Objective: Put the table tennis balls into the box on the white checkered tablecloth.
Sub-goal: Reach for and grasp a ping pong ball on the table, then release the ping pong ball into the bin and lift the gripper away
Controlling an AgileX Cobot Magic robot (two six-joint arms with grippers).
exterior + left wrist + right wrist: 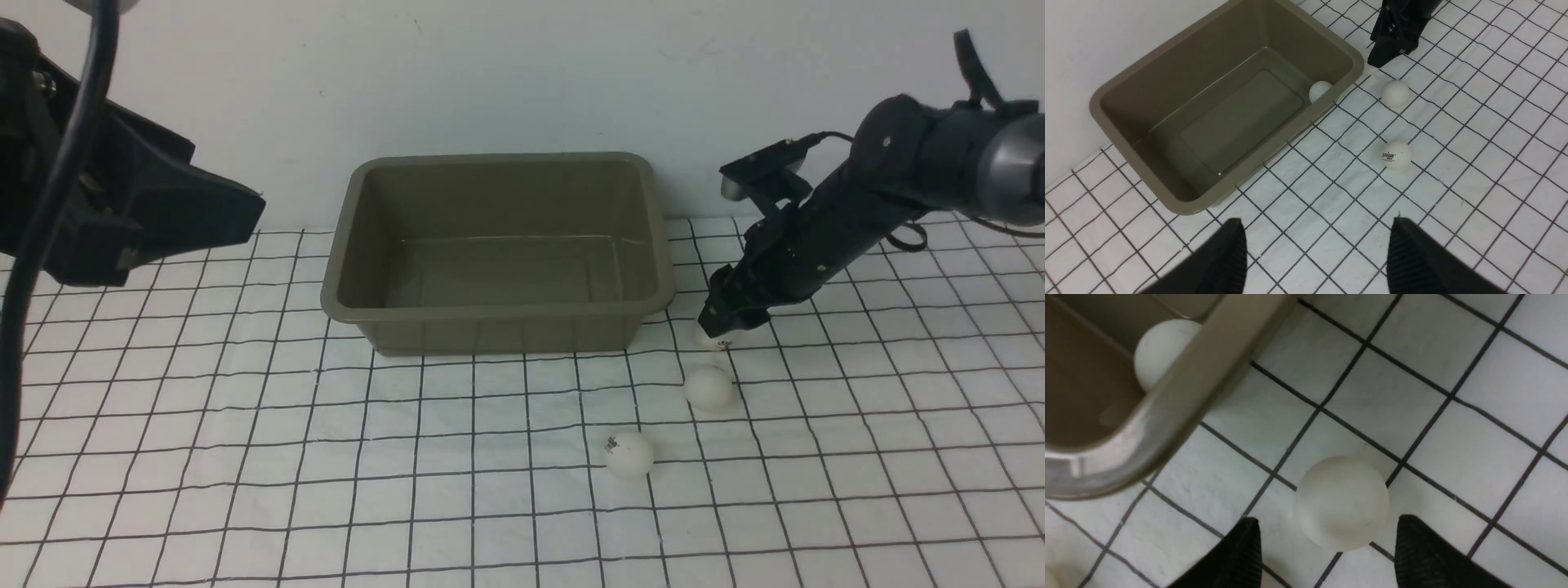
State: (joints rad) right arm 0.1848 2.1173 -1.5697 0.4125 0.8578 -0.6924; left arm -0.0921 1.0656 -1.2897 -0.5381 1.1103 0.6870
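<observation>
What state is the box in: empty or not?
Not empty: one table tennis ball lies inside the box, in a corner by its wall.

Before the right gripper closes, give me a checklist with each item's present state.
1. Centring: small white matte ball between the fingers of the right gripper: ok.
2. Jaws open, not yet gripping: ok.
3. Finger depth on ball: cannot tell.
4. Rim of olive-brown plastic box apart from fingers: ok.
5. Room in box beside ball already inside: ok.
6. Idle left gripper open, empty: ok.
</observation>
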